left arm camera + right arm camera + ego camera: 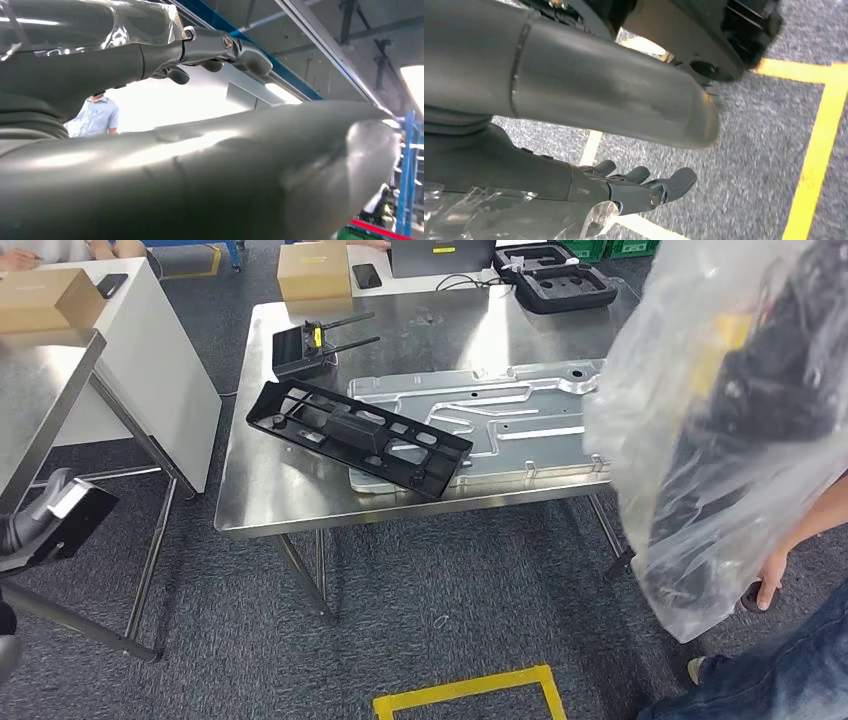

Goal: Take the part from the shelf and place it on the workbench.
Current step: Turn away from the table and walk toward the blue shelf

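Observation:
The black flat plastic part (358,436) lies on the steel workbench (270,490), its right end resting on a silver pressed metal plate (500,420). My left hand (100,75) is raised toward the ceiling with its thumb and fingers (220,47) apart and nothing in it. Its forearm (40,520) shows at the lower left of the head view, well away from the part. My right hand (549,175) hangs over the grey carpet, fingers (649,187) spread and empty.
A person at the right holds a small round black object, behind clear plastic with a dark item inside. A remote with antennas (305,345), cardboard box (313,270), laptop (440,255) and black foam tray (565,285) sit farther back. A steel frame (40,390) stands left. Yellow tape (470,690) marks the floor.

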Motion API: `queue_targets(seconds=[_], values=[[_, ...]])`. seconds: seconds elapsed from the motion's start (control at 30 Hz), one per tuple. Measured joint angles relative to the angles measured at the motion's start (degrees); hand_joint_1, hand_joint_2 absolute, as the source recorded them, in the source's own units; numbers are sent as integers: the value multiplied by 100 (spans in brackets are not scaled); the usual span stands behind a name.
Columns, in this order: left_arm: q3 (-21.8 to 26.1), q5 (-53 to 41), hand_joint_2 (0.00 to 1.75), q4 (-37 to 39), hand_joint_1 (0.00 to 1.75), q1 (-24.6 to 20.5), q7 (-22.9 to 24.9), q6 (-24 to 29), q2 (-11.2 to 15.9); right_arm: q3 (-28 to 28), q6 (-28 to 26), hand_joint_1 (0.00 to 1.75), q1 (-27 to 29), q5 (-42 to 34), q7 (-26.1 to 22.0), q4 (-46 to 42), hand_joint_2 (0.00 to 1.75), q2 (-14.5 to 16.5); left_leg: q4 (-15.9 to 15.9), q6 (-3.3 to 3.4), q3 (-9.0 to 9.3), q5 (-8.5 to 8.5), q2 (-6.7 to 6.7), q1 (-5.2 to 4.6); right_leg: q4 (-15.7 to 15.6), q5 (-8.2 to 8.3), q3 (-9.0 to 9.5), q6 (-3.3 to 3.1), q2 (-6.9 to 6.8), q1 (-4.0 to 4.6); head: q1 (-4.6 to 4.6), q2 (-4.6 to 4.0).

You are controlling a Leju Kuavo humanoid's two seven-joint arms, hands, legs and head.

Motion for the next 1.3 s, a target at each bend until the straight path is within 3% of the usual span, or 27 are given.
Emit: queue_targets(seconds=[0.03, 0.07, 0.13, 0.2, 0.3, 0.33, 0.4, 0.47, 0.5, 0.53, 0.57, 0.63, 0.67, 0.73, 0.8, 0.83, 0.9, 0.97, 1.0, 1.03, 1.07, 1.13, 1.2, 1.23, 1.3], values=[[-18, -2, 0, 0, 0, 0, 0, 1, -7, 0, 0, 0, -1, 5, 0, 0, 0, 0, 14, -8, -54, 33, -1, -4, 12, 64, 71, -1, 0, 0, 1, 0], [-36, -2, 0, 0, 0, 0, 0, 1, -12, -1, 0, 0, -2, 7, 0, 0, 0, 0, 32, -20, -102, 58, -3, -5, -215, 214, 260, -9, 0, 0, 1, 0], [-57, -6, 0, 0, 0, -2, 1, 5, -16, -2, 0, 0, -6, 8, 1, 0, 0, -4, 85, -54, -182, 94, -6, -13, -1071, 477, 833, -44, 4, 6, 1, 0], [-68, -8, 0, 1, 0, -10, 1, 16, -19, -2, 0, 0, -8, 8, 1, 0, 0, -8, 125, -112, -239, 136, -3, -23, -1656, 537, 1164, -99, 16, 23, 0, 0], [-76, -2, 0, 2, 0, -19, 1, 32, -20, -4, 0, 0, -8, 8, 2, -1, 0, -3, 154, -216, -300, 190, 2, -16, -1751, 583, 1122, -204, 14, 33, -3, 0], [-76, 2, 0, 2, 0, -19, 1, 36, -20, -4, 0, 0, -6, 7, 4, -1, 0, -2, 242, -252, -348, 103, 0, -7, -1757, 626, 1087, -251, 6, 24, -9, 0], [-75, 6, 0, 2, 0, -16, 4, 45, -20, -4, 0, 0, -5, 5, 4, -2, 0, -2, 759, -325, -550, -321, -3, 24, -1765, 716, 991, -321, -13, 7, -18, 0], [-79, 8, 0, 2, 0, -4, 8, 51, -22, -4, 0, 0, -1, 4, 6, -2, 0, -7, 1554, -384, -806, -785, -1, 47, -1760, 800, 872, -348, -19, 15, -24, 0], [-81, 8, 0, 3, 0, 3, 11, 52, -26, -4, 0, 0, 1, 4, 7, -2, 0, -7, 1819, -399, -858, -877, -1, 53, -1757, 843, 812, -348, -19, 20, -24, 0], [-83, 8, 0, 3, 0, 8, 17, 55, -30, -4, 0, 0, 4, 4, 7, -2, 0, -7, 1883, -403, -814, -852, -1, 56, -1754, 882, 756, -346, -19, 24, -25, 0], [-83, 8, 0, 4, 0, 9, 23, 58, -33, -4, -1, 0, 7, 4, 7, -2, 0, -7, 1706, -398, -651, -724, -1, 56, -1752, 920, 709, -340, -18, 27, -25, 0], [-79, 8, 0, 4, 0, 2, 33, 69, -36, -4, -2, 0, 10, 4, 6, -2, 0, -6, 858, -350, -98, -420, -1, 43, -1750, 979, 646, -317, -16, 34, -25, 0], [-75, 8, 0, 4, 0, -2, 35, 78, -36, -5, -2, 0, 10, 3, 5, -2, 0, -5, 423, -316, 160, -341, -2, 25, -1748, 1010, 623, -294, -16, 40, -24, 0], [-70, 11, 0, 4, 0, -6, 43, 94, -36, -7, -3, 0, 9, 1, 3, -2, 0, -6, -17, -252, 385, -320, -3, -19, -1749, 1078, 580, -236, -18, 43, -23, 0], [-70, 22, 0, 4, 0, 3, 51, 108, -36, -10, -11, 0, 13, 0, 5, -2, 0, -18, -71, -186, 348, -263, 4, -23, -1750, 1133, 540, -167, -16, 42, -23, 0], [-71, 31, 0, 4, 0, 5, 52, 115, -37, -10, -17, 0, 13, 4, 16, -2, 0, -28, -87, -146, 317, -217, 8, -10, -1700, 1079, 501, -135, -11, 40, -18, 0], [-74, 47, 0, 4, 0, 12, 54, 128, -43, -10, -37, 0, 14, 21, 58, -2, 0, -52, -118, -66, 240, -114, 21, 23, -1250, 692, 310, -78, -1, 35, -4, 0], [-81, 54, 0, 4, 0, 18, 49, 137, -58, -8, -56, 0, 19, 48, 115, -2, 0, -74, -113, -35, 137, -34, 24, 17, -410, 185, 25, -32, 0, 19, 6, 0], [-88, 56, 0, 6, 0, 21, 45, 138, -67, -7, -61, 0, 19, 60, 138, -2, 0, -86, -109, -39, 89, 2, 22, 15, -80, 64, -63, -16, 0, 13, 8, 0], [-96, 57, 0, 9, 0, 21, 39, 138, -78, -7, -68, 0, 18, 69, 153, -2, 0, -103, -100, -47, 40, 35, 21, 16, 60, 68, -55, -5, -1, 7, 8, 0], [-103, 59, 0, 15, 0, 21, 33, 138, -88, -7, -80, 0, 14, 79, 162, -2, 0, -121, -86, -60, -5, 62, 19, 19, -44, 180, 71, 2, -1, 0, 8, 0], [-119, 60, 0, 29, 0, 6, 11, 138, -102, -7, -149, 0, -10, 111, 174, -2, 0, -183, -29, -91, -87, 93, 15, 24, -803, 479, 596, 9, 1, -20, 9, 0], [-135, 63, 0, 42, 0, -31, -12, 138, -105, -9, -255, 0, -66, 150, 176, -3, 0, -277, 53, -136, -172, 115, 16, 10, -1515, 591, 1019, -2, 17, -25, 8, 0], [-150, 67, 0, 49, 0, -56, -22, 138, -105, -12, -306, 0, -105, 165, 177, -3, 0, -331, 86, -165, -212, 132, 19, -2, -1669, 583, 1088, -13, 26, -22, 8, 0], [-191, 88, 0, 69, 0, -99, -43, 148, -109, -23, -379, 0, -201, 202, 188, -18, 0, -453, 121, -228, -271, 171, 23, -9, -1693, 608, 1035, -71, 31, -22, 8, 0]])
